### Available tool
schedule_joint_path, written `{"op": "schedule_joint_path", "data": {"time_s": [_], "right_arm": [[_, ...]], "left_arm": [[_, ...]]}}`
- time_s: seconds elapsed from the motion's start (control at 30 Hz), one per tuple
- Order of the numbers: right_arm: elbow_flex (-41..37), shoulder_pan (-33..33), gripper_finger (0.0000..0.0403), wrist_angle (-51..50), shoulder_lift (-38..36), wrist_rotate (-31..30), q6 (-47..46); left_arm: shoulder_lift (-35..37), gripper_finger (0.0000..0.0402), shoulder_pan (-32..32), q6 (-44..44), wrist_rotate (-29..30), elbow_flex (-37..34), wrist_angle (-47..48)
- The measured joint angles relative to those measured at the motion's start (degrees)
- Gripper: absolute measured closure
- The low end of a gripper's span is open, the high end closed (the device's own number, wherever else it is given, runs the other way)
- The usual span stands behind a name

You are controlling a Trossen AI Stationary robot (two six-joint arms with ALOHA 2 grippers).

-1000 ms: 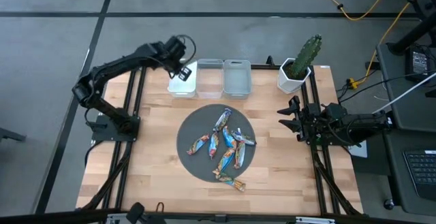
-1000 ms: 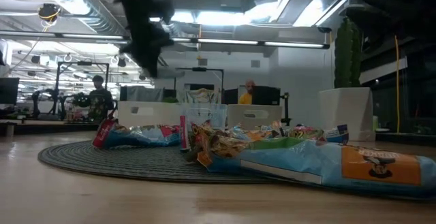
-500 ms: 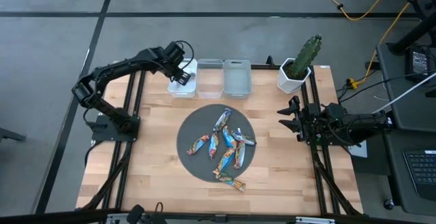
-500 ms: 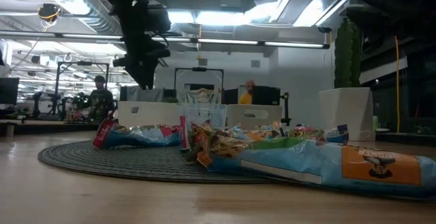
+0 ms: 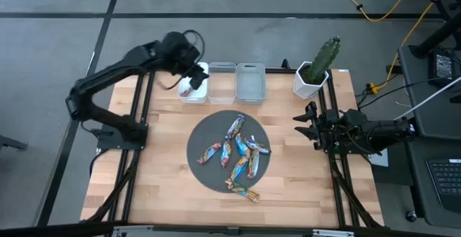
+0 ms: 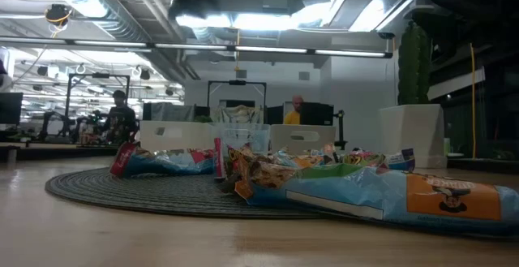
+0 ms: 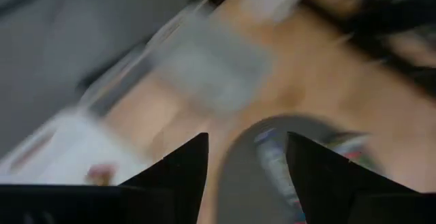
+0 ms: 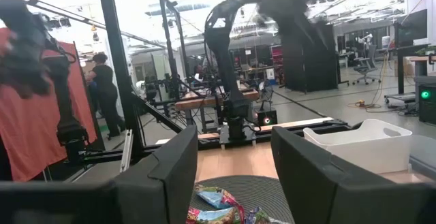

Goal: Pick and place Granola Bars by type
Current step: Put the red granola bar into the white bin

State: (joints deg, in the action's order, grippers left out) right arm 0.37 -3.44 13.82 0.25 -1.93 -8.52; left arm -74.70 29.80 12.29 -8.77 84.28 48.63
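- So far, one red bar (image 5: 186, 90) lies in the left bin (image 5: 194, 93); left gripper (image 5: 189, 63) above it, jaws apart, empty.
- Remaining bars (image 5: 238, 154) wait on the mat (image 5: 205, 132).
- Right gripper (image 5: 308, 125) idles open at the table's right edge.

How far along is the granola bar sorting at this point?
Barely started. One red bar lies in the leftmost white bin. The left gripper is open and empty above it; the right gripper waits open at the table's right side. The other bars are on the round mat.
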Motion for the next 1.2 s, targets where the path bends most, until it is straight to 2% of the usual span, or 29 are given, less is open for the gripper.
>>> {"op": "schedule_joint_path", "data": {"time_s": [0.1,0.3,0.43,0.6,0.73,0.93,1.13,1.2], "right_arm": [[-0.01,0.00,0.0214,0.00,0.00,-0.01,-0.01],[0.00,0.00,0.0214,0.00,0.00,-0.04,0.01],[-0.01,0.00,0.0214,0.00,0.00,-1.78,0.01],[0.01,0.00,0.0214,0.02,0.00,-2.58,0.01],[-0.01,0.00,0.0214,0.02,-0.02,-2.58,-0.17],[-0.01,0.00,0.0214,0.02,-0.02,-2.57,-0.19],[-0.01,0.00,0.0214,0.01,-0.02,-2.56,-0.21],[-0.01,0.00,0.0214,0.00,-0.02,-2.56,-0.21]], "left_arm": [[4.44,0.0219,-7.03,0.26,1.74,4.71,0.30],[7.96,0.0219,-18.89,3.19,12.07,8.39,0.43],[6.54,0.0219,-23.97,8.07,12.50,8.40,2.33],[0.41,0.0219,-29.56,11.70,12.21,8.33,9.67],[-4.15,0.0216,-31.25,14.36,11.97,8.31,17.61],[-7.93,0.0205,-31.41,18.68,12.48,7.55,18.68],[-13.28,0.0180,-32.77,23.31,11.33,-1.21,18.26],[-15.56,0.0169,-33.33,24.29,11.69,-5.72,15.10]]}}
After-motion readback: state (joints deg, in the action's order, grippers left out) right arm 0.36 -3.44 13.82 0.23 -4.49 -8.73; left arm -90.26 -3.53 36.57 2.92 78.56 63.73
